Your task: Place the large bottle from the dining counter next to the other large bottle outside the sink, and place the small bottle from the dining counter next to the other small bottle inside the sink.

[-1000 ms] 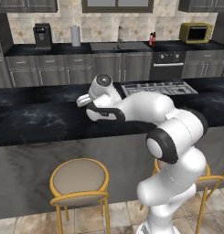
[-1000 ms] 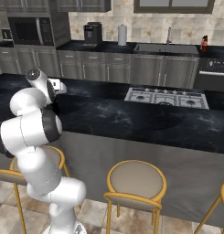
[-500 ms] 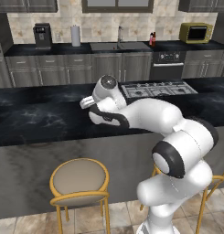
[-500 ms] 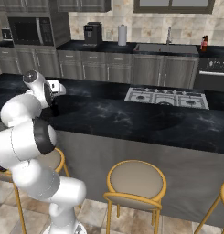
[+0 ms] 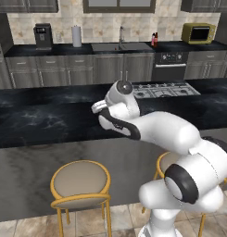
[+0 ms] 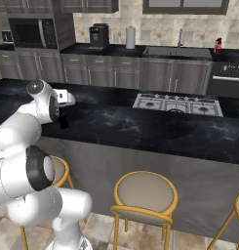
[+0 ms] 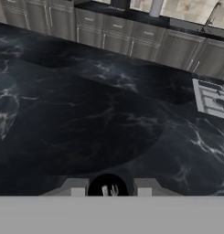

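Gripping: my hand (image 7: 108,191) is closed around a dark bottle (image 7: 108,183), seen from above as a round dark top between my two finger tips; I cannot tell whether it is the large or the small one.
Hand position: low over the desk (image 6: 140,128), near its left end in the right base view, with a dark shape under the hand at the desk's surface.
Desk: one long black marbled dining top with a grey stone front; one cooktop (image 6: 177,103) is set into it, well apart from my hand.
Stools: three round yellow-framed ones along the front in the right base view, the middle stool (image 6: 143,193) in full sight.
Sink (image 6: 177,51): one grey basin in the far counter, with one curved faucet (image 6: 180,36) behind it.
Pink and red-brown bottles (image 6: 218,46): one of each, upright on the far counter, outside the sink, on the side towards the oven.
Far counter, other things: one coffee machine (image 6: 99,35), one paper towel roll (image 6: 130,37), one yellow microwave (image 5: 198,32).
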